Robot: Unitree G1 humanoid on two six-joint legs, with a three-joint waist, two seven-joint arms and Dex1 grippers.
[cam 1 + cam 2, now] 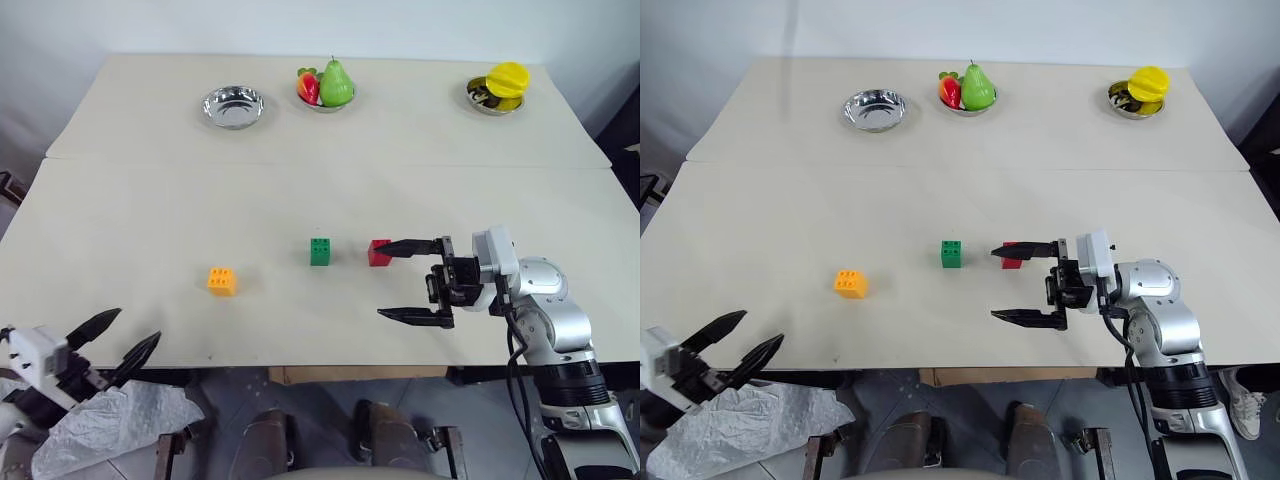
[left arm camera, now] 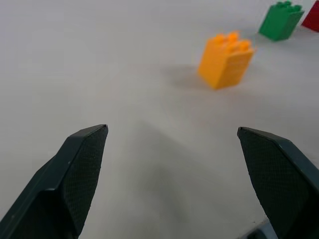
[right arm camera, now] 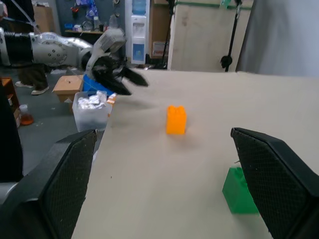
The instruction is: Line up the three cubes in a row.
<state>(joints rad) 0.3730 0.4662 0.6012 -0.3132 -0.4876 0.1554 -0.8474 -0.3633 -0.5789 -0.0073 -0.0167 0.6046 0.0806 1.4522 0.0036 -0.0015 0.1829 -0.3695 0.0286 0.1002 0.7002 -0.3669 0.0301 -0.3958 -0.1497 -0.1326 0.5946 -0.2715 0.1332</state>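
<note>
**A:** While the right arm is stretched out low over the near part of the table (image 1: 120, 200), its forearm bends in so the right gripper (image 1: 400, 282) points sideways toward the robot's left, held level. Fingers are spread wide with nothing between them. The far fingertip sits right at the red brick (image 1: 378, 253), can't tell if it's actually touching. The green brick (image 1: 320, 251) is just beyond that same fingertip, next to the red one with a small gap.

**B:** And the left side?

**A:** Left gripper (image 1: 125, 339) hangs off the near table edge, low, pointing forward over the tabletop, fingers also wide apart and empty. The orange-yellow brick (image 1: 221, 281) is ahead of it and a bit toward the robot's right, well apart from the fingertips. From the left wrist view the brick (image 2: 226, 59) stands clear ahead of the fingers, green and red further off behind it.

**B:** Any text or logos anywhere?

**A:** Nothing I can read on the bricks, the grippers or the bowls.

**B:** Counts?

**A:** Three bricks: one orange-yellow, one green, one red. Green and red are roughly level with each other; the orange-yellow one sits nearer the table edge and off to the left. Three steel bowls along the far side: an empty bowl (image 1: 233, 106), one with a green pear (image 1: 336, 82) and something red, one with a yellow fruit (image 1: 507, 78).
</note>
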